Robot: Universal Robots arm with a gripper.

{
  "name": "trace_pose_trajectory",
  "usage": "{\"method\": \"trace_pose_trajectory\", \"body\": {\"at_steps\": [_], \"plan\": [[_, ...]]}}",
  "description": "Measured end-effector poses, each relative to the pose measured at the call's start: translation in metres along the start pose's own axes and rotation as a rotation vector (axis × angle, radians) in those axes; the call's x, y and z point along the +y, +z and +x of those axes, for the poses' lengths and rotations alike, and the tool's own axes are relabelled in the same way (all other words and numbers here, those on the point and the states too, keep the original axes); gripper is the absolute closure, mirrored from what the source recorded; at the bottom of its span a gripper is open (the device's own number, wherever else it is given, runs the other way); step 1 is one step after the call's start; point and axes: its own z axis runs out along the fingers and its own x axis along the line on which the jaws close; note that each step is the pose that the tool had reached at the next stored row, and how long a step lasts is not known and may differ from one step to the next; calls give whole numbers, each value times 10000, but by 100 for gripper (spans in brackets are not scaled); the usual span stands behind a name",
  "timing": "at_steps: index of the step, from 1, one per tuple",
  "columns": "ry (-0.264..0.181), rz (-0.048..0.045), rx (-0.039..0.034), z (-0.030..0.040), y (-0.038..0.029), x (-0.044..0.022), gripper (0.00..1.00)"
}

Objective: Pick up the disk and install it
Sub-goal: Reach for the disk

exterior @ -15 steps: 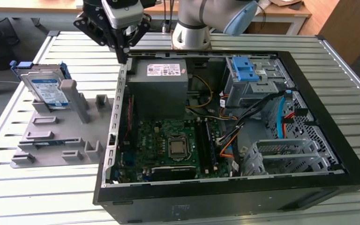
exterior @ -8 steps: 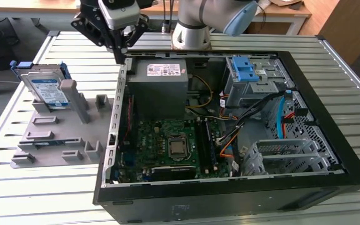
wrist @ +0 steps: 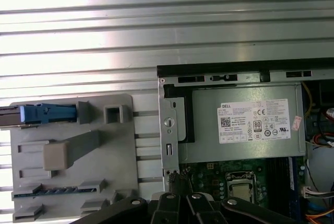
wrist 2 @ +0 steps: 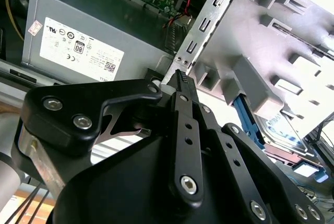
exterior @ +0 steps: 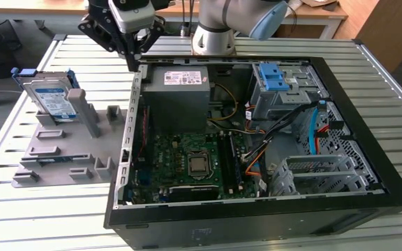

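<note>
Slatted metal table [exterior: 47,219], hand [exterior: 130,64] pressed together, empty, disk [exterior: 53,100] upright in grey rack [exterior: 61,151]

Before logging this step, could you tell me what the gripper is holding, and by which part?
Nothing: the gripper is empty; the disk stands in its holder.

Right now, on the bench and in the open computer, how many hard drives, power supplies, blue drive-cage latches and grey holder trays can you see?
Hard drive in blue bracket: 1
Power supply: 1
Blue latch on the drive cage: 1
Grey holder tray: 1
Total: 4
</note>
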Motion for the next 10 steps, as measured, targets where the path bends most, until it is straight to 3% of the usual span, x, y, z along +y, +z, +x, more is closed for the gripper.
{"method": "trace_pose_trajectory", "body": {"at_steps": [10], "plan": [[0, 0, 0, 21, 2, -2, 89]]}}
